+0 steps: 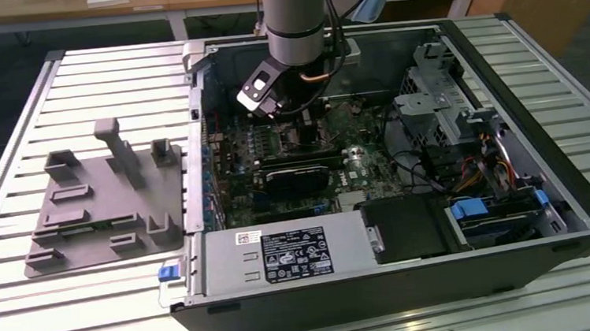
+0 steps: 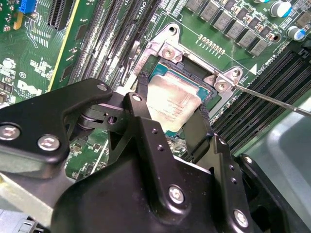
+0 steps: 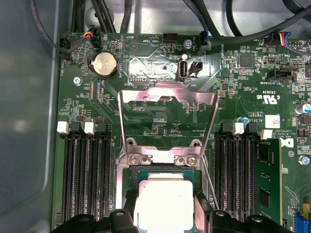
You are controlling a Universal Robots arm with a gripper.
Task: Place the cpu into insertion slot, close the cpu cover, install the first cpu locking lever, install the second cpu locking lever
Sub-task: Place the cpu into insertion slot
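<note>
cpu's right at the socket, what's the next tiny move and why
Probably ease the cpu straight down without tilting. The gripper is shut on it, its edges look lined up with the insertion slot, and the cpu cover stands open, clear of it. Whether it sits fully flat cannot be told.

The single robot arm [image 1: 294, 11] hangs near-vertical in the exterior view, grey forearm pointing straight down, wrist angled slightly toward the exterior view's left. In the second wrist view its gripper [image 2: 172, 110] reaches downward, its two black fingers [image 2: 199, 131] drawn in on either side of the cpu [image 2: 175, 99] and pressed against opposite edges.
</note>
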